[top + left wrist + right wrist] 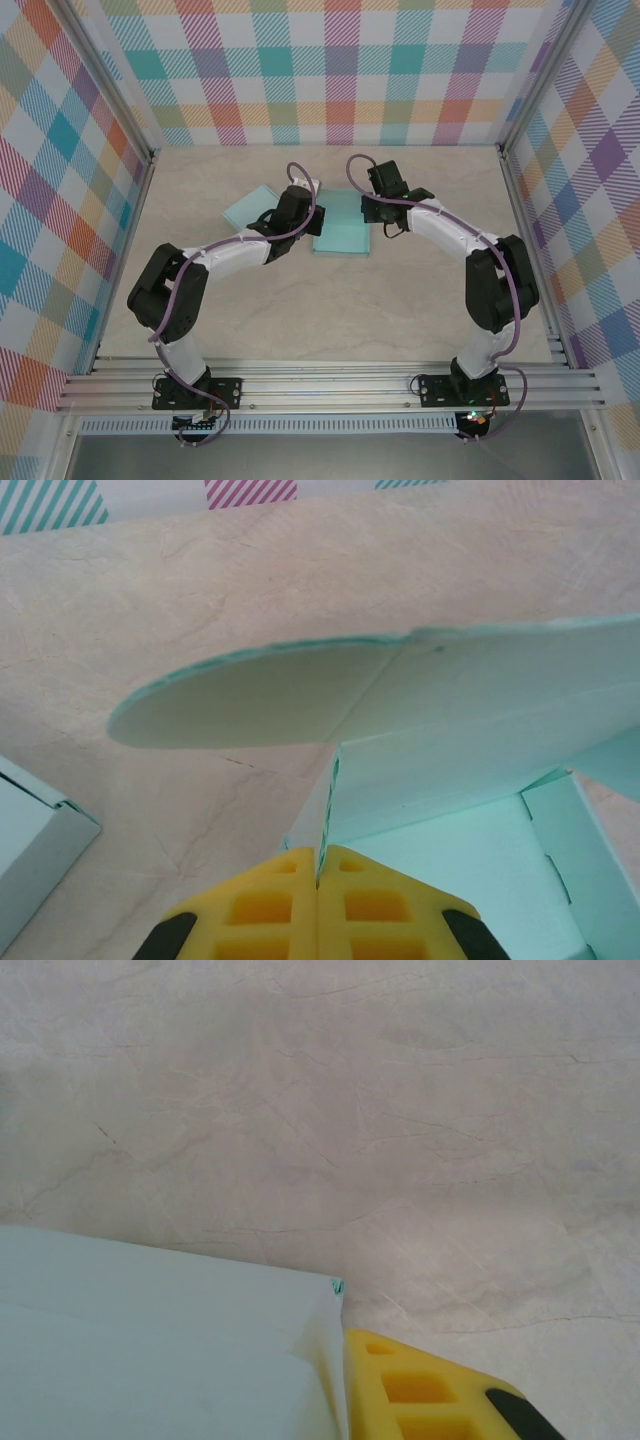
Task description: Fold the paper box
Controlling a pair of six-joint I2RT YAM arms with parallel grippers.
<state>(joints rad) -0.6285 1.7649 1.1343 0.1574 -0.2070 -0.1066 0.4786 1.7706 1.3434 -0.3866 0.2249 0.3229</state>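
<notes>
The desk was pale and marbled, shut in by bright plaid walls. My left fingers were pinched tight on a thin upright flap of the paper box, its edge caught in the seam between them. Past it a rounded flap stood out above the desk. Of my right fingers I saw one yellow one lying against a corner of the box's wall. The other was hidden behind the paper, so I could not tell whether they clamped it. The box lay mid-desk between my wrists, with a second teal box just to its left.
</notes>
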